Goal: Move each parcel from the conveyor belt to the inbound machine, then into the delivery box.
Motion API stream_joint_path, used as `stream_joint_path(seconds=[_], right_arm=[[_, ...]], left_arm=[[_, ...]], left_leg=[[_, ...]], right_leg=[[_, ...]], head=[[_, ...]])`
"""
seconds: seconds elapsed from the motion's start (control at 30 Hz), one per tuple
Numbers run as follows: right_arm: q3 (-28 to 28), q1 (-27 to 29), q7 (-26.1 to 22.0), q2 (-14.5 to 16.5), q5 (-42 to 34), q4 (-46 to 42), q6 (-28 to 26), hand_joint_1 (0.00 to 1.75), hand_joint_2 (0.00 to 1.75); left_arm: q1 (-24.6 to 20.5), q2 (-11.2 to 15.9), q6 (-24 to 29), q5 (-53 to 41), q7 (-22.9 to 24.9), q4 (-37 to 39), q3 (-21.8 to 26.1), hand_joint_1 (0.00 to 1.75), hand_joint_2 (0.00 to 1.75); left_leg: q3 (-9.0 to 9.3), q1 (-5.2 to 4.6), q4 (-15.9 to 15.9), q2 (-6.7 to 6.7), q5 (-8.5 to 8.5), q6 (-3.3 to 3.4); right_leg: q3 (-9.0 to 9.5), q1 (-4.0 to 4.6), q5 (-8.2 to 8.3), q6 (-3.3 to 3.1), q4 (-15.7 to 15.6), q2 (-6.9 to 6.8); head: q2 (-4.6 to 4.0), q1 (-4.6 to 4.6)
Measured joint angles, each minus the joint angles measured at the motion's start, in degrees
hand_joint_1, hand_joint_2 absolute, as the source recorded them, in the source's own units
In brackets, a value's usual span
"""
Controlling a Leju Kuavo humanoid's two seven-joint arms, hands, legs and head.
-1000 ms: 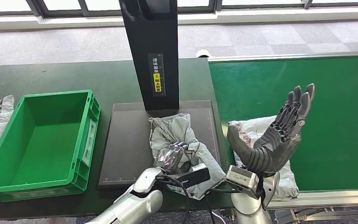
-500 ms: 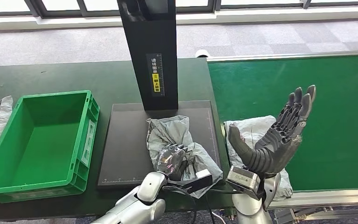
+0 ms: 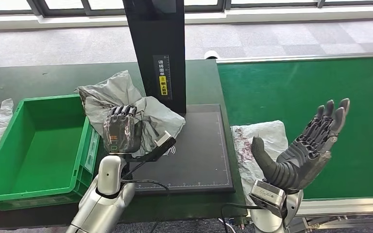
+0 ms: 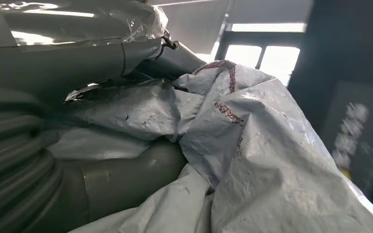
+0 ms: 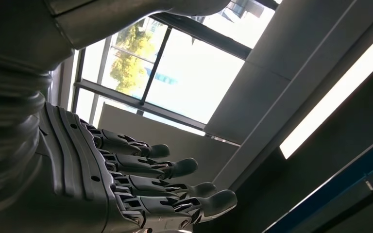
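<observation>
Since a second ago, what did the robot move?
The left hand, gripping the grey parcel, lifted it off the black scanner pad and carried it left, to the edge of the green box. The right hand drifted slightly right, staying open. The white parcel stayed on the belt.
</observation>
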Motion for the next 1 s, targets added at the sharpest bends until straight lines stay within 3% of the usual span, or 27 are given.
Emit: stream_joint_path(seconds=[0.1, 0.33, 0.57, 0.73, 0.87, 1.0], right_arm=[[-0.5, 0.4, 0.0, 0.0, -0.4, -0.6, 0.0, 0.0, 1.75], [-1.3, 1.1, 0.0, 0.0, -0.5, -1.5, 0.0, 0.0, 1.75], [-1.3, 1.7, 0.0, 0.0, -0.4, -2.1, 0.0, 0.0, 1.75], [-1.3, 1.9, 0.0, 0.0, -0.4, -2.2, 0.0, 0.0, 1.75], [-1.3, 2.3, 0.0, 0.0, -0.5, -2.3, 0.0, 0.0, 1.75], [-1.3, 3.1, 0.0, 0.0, -0.7, -3.0, 0.0, 0.0, 1.75]], left_arm=[[0.8, 2.7, 0.0, -0.1, 3.6, -6.2, 0.4, 1.75, 1.75], [1.7, 7.0, 0.0, -0.2, 4.4, -16.2, 3.0, 1.75, 1.75], [2.0, 7.4, 0.0, -0.2, 4.2, -16.6, 10.1, 1.75, 1.75], [2.0, 7.4, 0.0, -0.2, 3.7, -16.5, 12.2, 1.75, 1.75], [2.1, 6.4, 0.0, 1.6, -2.4, -16.4, 16.4, 1.75, 1.75], [1.9, 3.6, 0.0, 4.3, -15.0, -16.1, 28.1, 1.75, 1.75]], left_leg=[[-0.01, 0.0, 0.0, 0.06, -0.01, 0.0], [-0.04, 0.0, 0.0, -0.01, 0.0, 0.0], [-0.03, 0.0, 0.0, 0.01, 0.0, 0.0], [-0.04, 0.0, 0.0, 0.01, 0.0, 0.0], [-0.07, 0.0, 0.0, 0.01, 0.0, 0.0], [-0.07, 0.0, 0.0, 0.1, -0.01, -0.01]], right_leg=[[-0.04, -0.01, 0.0, 0.0, 0.0, 0.04], [-0.04, 0.0, 0.0, 0.0, 0.0, 0.0], [-0.06, 0.0, 0.0, 0.0, 0.0, 0.02], [-0.06, -0.01, 0.0, 0.0, 0.0, 0.02], [-0.07, -0.01, 0.0, 0.0, 0.0, 0.02], [-0.14, 0.01, 0.0, 0.0, 0.0, 0.08]], head=[[0.0, -0.01], [0.0, -0.01], [0.0, -0.03], [0.0, -0.01], [0.0, -0.01], [0.0, -0.01]])
